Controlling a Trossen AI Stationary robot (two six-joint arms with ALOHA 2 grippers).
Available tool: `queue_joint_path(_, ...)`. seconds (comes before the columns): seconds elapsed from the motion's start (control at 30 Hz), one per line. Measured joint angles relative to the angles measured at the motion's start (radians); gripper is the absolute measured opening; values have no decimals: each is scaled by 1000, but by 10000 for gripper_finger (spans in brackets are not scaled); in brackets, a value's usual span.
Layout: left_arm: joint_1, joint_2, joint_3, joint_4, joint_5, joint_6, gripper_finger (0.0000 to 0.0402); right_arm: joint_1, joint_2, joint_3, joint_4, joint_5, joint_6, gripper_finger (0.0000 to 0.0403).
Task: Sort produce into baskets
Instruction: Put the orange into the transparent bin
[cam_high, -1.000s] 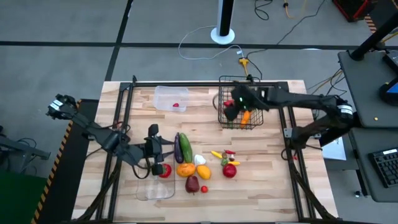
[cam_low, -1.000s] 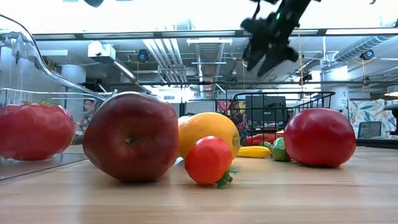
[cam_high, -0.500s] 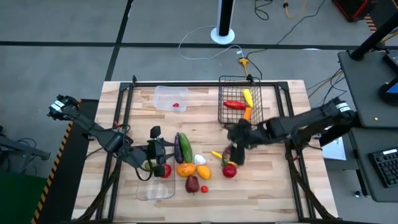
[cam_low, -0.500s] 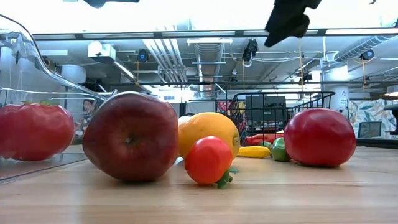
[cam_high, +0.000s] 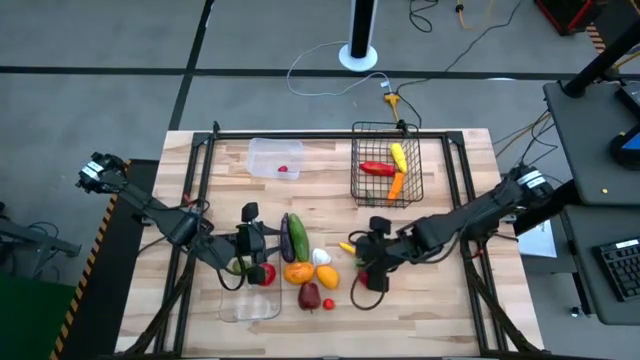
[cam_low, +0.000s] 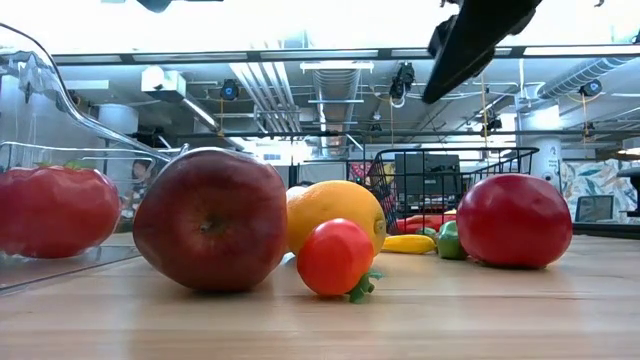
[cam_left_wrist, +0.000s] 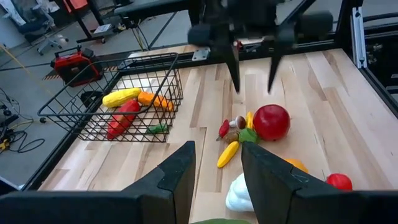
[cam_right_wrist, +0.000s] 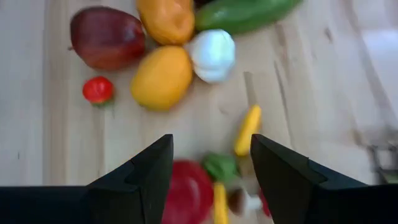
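Item: round glossy red tomato (cam_high: 368, 272), on the wooden tabletop (cam_high: 440, 300), near the black wire-mesh basket (cam_high: 410, 192). Judged light, firm, slippery; best taken across its widest girth. Right claw (cam_high: 374, 266) hangs above, open, empty. Left claw (cam_high: 243, 252) part-open, empty.

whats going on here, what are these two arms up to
Two robot arms are sorting toy produce on a wooden table. The right claw hangs open over the red tomato and small peppers, holding nothing. The left claw sits by the clear tray, with nothing between its fingers. The wire basket holds a few peppers and a carrot; the small tub has one red piece.
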Motion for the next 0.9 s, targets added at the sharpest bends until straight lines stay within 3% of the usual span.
queue_joint_path(0.27,0,0,0,1,0,1,115,3,155,48,157,-2,1,271)
queue_joint_path(0.47,0,0,0,1,0,2,115,5,286,187,120,2,89,317)
queue_joint_path(0.7,0,4,0,0,0,2,115,18,412,345,-62,3,186,322)
queue_joint_path(0.9,0,10,0,-5,-1,2,115,19,483,379,-61,1,239,313)
